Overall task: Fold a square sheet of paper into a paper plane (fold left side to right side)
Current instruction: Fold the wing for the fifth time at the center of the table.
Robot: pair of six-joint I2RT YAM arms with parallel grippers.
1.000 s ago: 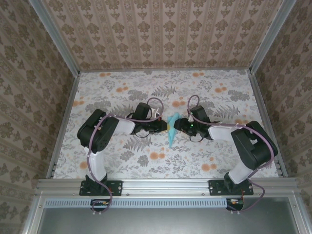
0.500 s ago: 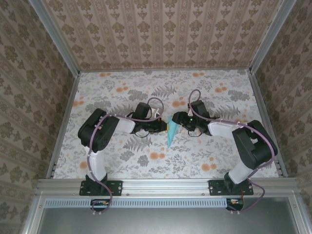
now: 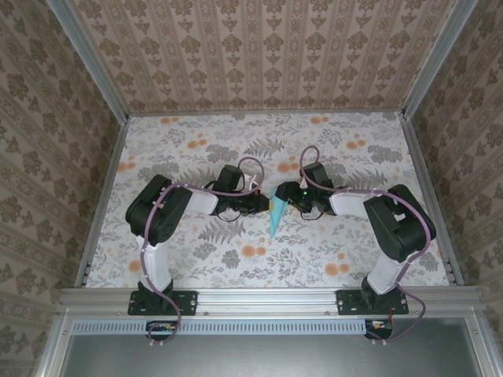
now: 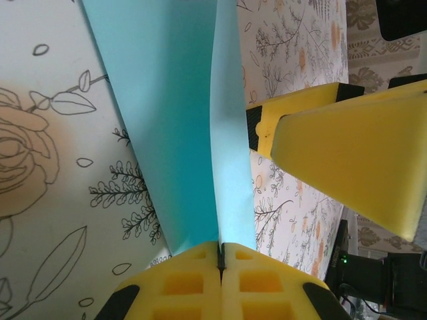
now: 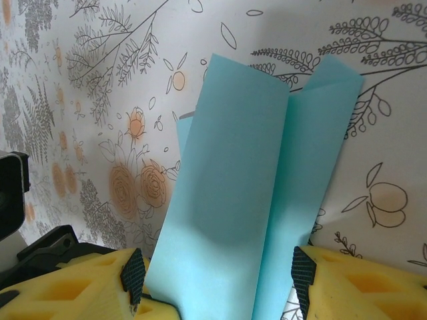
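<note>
The light cyan paper stands folded into a narrow, pointed paper plane (image 3: 274, 214) at the table's middle, tip toward the near edge. No flat square sheet of paper remains. My left gripper (image 3: 265, 203) is shut on the plane's raised fold from the left; in the left wrist view the yellow fingers (image 4: 193, 283) pinch that thin edge of the plane (image 4: 170, 127). My right gripper (image 3: 285, 196) is at the plane's right. It stands open in the right wrist view (image 5: 217, 283), its fingers (image 5: 100, 287) apart on either side of the plane's two layers (image 5: 247, 193).
The floral tablecloth (image 3: 196, 149) covers the table. Patterned walls and aluminium rails (image 3: 102, 196) close it in on the left, right and back. Both forearms lie low across the middle, and the right arm's elbow (image 3: 397, 224) is raised at the right.
The right gripper has opened wider and pulled back a little toward the far side. Its elbow has swung left. The left gripper has stayed shut on the fold.
</note>
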